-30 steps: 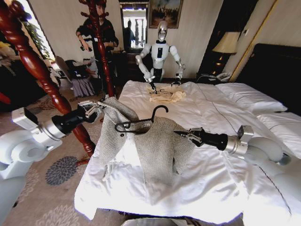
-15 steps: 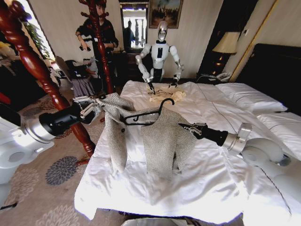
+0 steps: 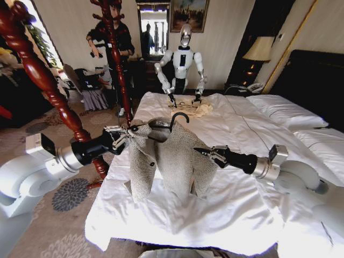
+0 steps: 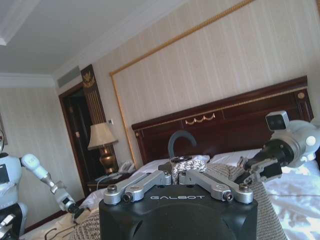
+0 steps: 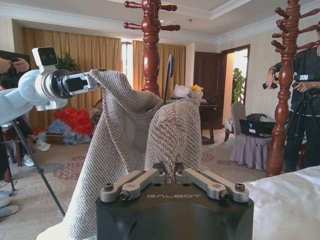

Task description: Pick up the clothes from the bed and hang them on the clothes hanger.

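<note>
A hotel bedroom with a white-duveted bed (image 3: 252, 161). Above its near half the grey-beige cardigan (image 3: 166, 161) hangs draped over the black clothes hanger (image 3: 174, 119). At nine o'clock, the left gripper (image 3: 128, 134) pinches one shoulder; at three o'clock, the right gripper (image 3: 203, 152) pinches the other. "GALBOT" marks both wrists.

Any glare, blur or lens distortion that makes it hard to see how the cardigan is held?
Head view: wide-angle bending at the edges; the cardigan stays sharp. Left wrist view: sunlit duvet on the bed washes out; the left gripper pinches knit clearly. Right wrist view: evenly lit; the right gripper on the knit is clear.
</note>
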`<state>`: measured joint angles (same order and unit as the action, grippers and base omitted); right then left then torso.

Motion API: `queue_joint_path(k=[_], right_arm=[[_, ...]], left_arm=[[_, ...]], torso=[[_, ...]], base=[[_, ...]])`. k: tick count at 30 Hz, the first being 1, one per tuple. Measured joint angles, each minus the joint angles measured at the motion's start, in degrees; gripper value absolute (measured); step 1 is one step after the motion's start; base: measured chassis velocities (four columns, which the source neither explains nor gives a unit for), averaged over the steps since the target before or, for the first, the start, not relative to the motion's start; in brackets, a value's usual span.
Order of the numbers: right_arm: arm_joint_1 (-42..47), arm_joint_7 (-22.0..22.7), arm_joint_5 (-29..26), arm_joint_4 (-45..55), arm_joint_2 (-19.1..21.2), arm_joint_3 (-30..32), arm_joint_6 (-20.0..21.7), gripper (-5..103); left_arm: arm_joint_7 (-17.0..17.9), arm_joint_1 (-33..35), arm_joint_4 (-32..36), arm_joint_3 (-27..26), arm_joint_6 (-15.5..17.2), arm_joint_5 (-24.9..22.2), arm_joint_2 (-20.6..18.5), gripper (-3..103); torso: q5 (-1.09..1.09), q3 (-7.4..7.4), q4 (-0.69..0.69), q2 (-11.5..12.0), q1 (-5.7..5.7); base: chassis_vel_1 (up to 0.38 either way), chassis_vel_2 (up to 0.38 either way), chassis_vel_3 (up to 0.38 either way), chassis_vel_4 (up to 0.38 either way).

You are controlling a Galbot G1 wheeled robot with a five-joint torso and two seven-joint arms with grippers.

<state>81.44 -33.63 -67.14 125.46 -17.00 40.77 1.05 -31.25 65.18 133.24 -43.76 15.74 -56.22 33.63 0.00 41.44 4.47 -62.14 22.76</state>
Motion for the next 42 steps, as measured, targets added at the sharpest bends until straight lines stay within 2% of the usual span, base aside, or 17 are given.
queue_joint_path(k=[5, 9, 12, 13, 15, 17, 18, 22, 26, 29, 32, 33, 38, 39, 42], right_arm=[[-1.0, 0.0, 0.1, -0.6, -0.9, -2.0, 0.1, 3], [-1.2, 0.9, 1.4, -1.1, -1.9, -3.1, 0.3, 3], [-1.0, 2.8, 5.5, -2.8, -3.4, -3.7, 1.6, 3], [-1.0, 2.8, 5.5, -2.8, -3.4, -3.7, 1.6, 3], [-0.4, 4.1, 7.8, -4.2, -4.1, -3.7, 2.7, 3], [-0.1, 5.1, 9.0, -5.1, -4.4, -3.7, 3.5, 3], [-0.1, 5.1, 9.0, -5.1, -4.4, -3.7, 3.5, 3], [0.1, 6.5, 9.8, -5.3, -5.1, -4.2, 4.3, 3], [0.1, 6.1, 9.3, -4.4, -5.2, -4.4, 4.4, 3], [0.0, 5.0, 7.6, -3.1, -5.2, -4.6, 4.2, 3], [0.0, 3.9, 5.1, -1.7, -5.2, -4.3, 3.7, 3], [0.1, 3.4, 3.1, -1.0, -5.2, -4.1, 3.2, 3], [0.4, 2.6, 0.0, 0.0, -5.2, -3.5, 2.3, 3], [0.6, 2.3, -1.2, 0.5, -5.3, -3.1, 1.7, 3], [0.8, 2.0, -3.0, 0.8, -5.5, -2.8, 1.2, 3]], left_arm=[[-1.0, -1.0, -1.8, 3.3, -0.7, 4.2, -1.0, 2], [-1.8, -2.5, -3.1, 4.7, -1.1, 4.9, -1.1, 2], [-1.7, -5.7, -5.3, 4.2, -1.1, -1.1, -0.5, 2], [-1.7, -5.7, -5.3, 4.2, -1.1, -1.1, -0.5, 2], [-0.8, -8.7, -7.0, 3.4, -0.7, -7.4, -0.5, 2], [-0.4, -11.3, -8.1, 2.9, -0.6, -10.9, -1.2, 2], [-0.4, -11.3, -8.1, 2.9, -0.6, -10.9, -1.2, 2], [0.7, -16.1, -8.7, 2.5, -0.4, -16.8, -3.2, 2], [0.8, -15.5, -6.5, 3.0, -0.3, -18.8, -4.1, 2], [-0.6, -12.9, -3.6, 6.4, -0.3, -15.5, -4.5, 2], [-2.7, -11.7, -2.4, 11.2, -0.7, -7.4, -4.4, 2], [-3.7, -11.2, -2.1, 13.4, -0.9, -3.3, -4.3, 2], [-4.5, -10.1, -2.1, 15.9, -1.1, 1.3, -3.9, 2], [-4.9, -9.4, -2.6, 16.7, -1.3, 4.1, -3.6, 2], [-5.4, -8.3, -3.5, 17.2, -1.7, 7.9, -3.2, 2]], torso=[[0.01, 0.00, 0.00, 0.0, 0.00], [0.01, 0.00, 0.00, 0.0, 0.00], [0.00, 0.00, 0.00, 0.0, 0.00], [0.00, 0.00, 0.00, 0.0, 0.00], [0.00, 0.00, 0.01, 0.0, 0.00], [0.00, 0.00, 0.01, 0.0, 0.00], [0.00, 0.00, 0.01, 0.0, 0.00], [0.01, 0.00, 0.01, 0.0, 0.00], [0.02, 0.00, 0.01, 0.0, 0.00], [0.01, 0.00, -0.02, 0.0, 0.00], [0.00, 0.00, 0.01, 0.0, 0.00], [0.00, 0.00, 0.01, 0.0, 0.00], [0.00, 0.00, 0.00, 0.0, 0.00], [0.00, 0.00, 0.00, 0.0, 0.00], [0.00, 0.00, 0.00, 0.0, 0.00]], base=[[0.000, 0.000, 0.000, 0.000], [0.000, 0.000, 0.000, 0.000], [0.000, 0.000, 0.000, 0.000], [0.000, 0.000, 0.000, 0.000], [0.000, 0.000, 0.000, 0.000], [0.000, 0.000, 0.000, 0.000], [0.000, 0.000, 0.000, 0.000], [0.000, 0.000, 0.000, 0.000], [0.000, 0.000, 0.000, 0.000], [0.000, 0.000, 0.000, 0.000], [0.000, 0.000, 0.000, 0.000], [0.000, 0.000, 0.000, 0.000], [0.000, 0.000, 0.000, 0.000], [0.000, 0.000, 0.000, 0.000], [0.000, 0.000, 0.000, 0.000]])
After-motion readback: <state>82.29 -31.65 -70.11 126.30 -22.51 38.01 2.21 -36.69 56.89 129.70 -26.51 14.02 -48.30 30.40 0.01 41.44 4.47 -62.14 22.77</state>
